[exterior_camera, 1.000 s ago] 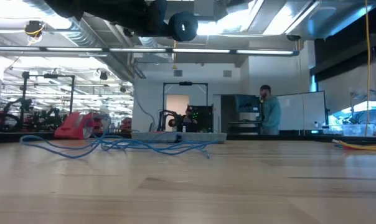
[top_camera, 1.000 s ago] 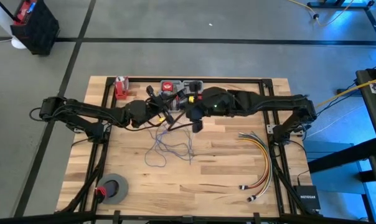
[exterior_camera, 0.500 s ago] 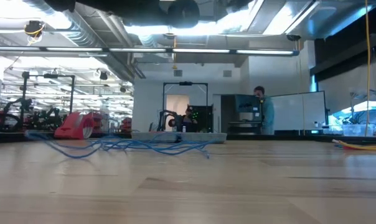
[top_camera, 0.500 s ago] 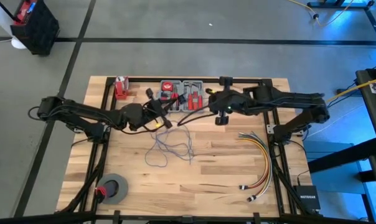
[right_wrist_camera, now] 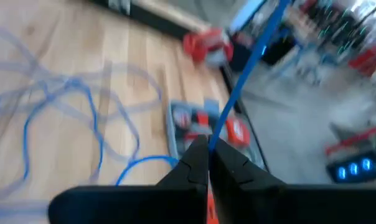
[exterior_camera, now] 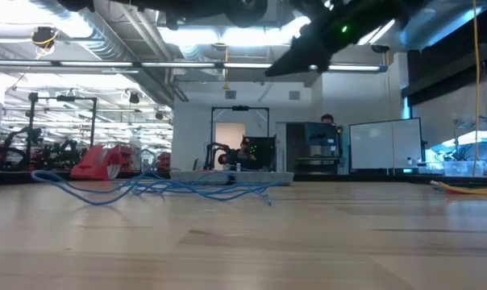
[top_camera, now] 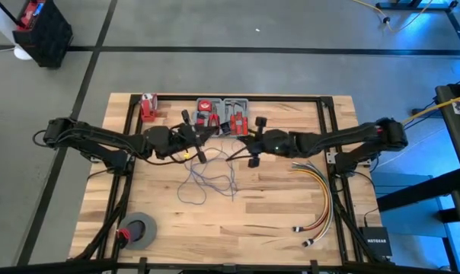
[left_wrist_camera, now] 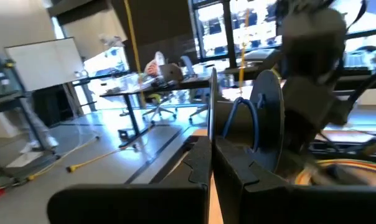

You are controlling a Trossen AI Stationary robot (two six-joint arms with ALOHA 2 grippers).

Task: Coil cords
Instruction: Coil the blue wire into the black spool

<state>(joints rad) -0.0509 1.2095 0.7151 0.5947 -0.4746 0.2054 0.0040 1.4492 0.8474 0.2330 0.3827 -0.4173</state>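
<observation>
Left gripper held a black spool, right gripper (right_wrist_camera: 208,144) pinched cord. It looked thin, floppy, tangle-prone; I'd grab near plugs.

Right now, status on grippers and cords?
Left gripper shut, raised. Right gripper shut on a cord. Cords loose mid-table, uncoiled. Nothing in the way.
</observation>
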